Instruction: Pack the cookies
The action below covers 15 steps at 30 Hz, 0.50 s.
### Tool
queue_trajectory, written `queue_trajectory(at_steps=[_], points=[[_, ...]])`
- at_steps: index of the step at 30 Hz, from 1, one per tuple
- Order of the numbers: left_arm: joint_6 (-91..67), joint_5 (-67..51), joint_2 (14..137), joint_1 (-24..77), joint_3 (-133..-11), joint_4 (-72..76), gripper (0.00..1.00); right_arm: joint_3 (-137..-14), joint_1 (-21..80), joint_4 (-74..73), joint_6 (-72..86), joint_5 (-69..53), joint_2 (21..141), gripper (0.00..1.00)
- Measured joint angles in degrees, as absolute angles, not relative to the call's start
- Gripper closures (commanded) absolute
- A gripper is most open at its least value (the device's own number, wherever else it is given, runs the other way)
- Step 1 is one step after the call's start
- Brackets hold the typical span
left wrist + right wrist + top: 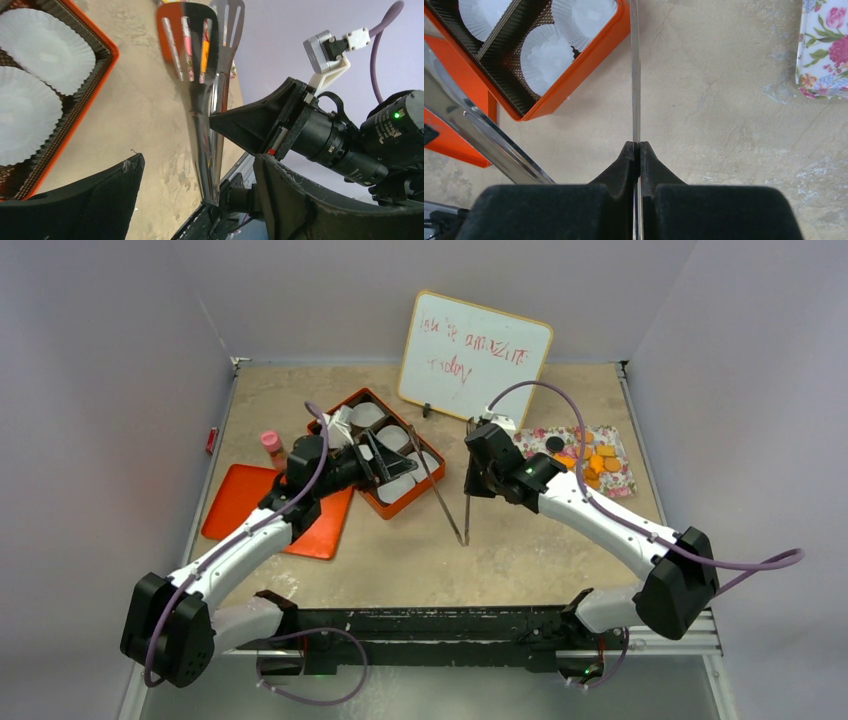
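- The table (520,560) has a beige, mottled, stone-like top, and the metal tongs (466,515) stand over its middle.
- An orange box (574,80) with dark dividers sits on the table just left of the tongs.
- A flat orange lid (250,505) lies further left of the tongs, beyond the box, with its far corner beside the box.
- A small pink-capped bottle (272,443) stands upright left of the tongs, just behind the lid.
- A floral plate (618,478) lies right of the tongs, well apart from them.
- A whiteboard (475,355) with red writing stands propped behind the tongs, at the far edge.
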<state>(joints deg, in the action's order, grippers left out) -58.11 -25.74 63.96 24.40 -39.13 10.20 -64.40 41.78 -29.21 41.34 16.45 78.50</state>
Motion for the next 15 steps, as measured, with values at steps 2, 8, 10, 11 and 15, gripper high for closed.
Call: queue_trajectory(at_steps=[2,8,10,11,15], points=[[-58.2,-25.5,64.8,25.6,-39.1,11.2,0.23,-64.5,41.8,-28.9,41.3,16.0,78.6,1.0],[-59.5,-23.5,67.4,27.2,-39.1,13.8,0.26,-64.6,41.8,-27.5,41.4,15.2,78.8,1.0],[-60.0,-23.0,68.7,27.8,-39.4,14.6,0.28,-64.6,41.8,-27.0,41.4,15.0,78.8,1.0],[-60.4,-22.6,69.3,28.1,-39.6,14.7,0.29,-64.6,41.8,-26.8,41.4,14.9,78.8,1.0],[-61.3,-20.9,71.2,29.4,-40.1,15.8,0.37,-64.6,41.8,-26.1,41.6,14.1,78.8,1.0]])
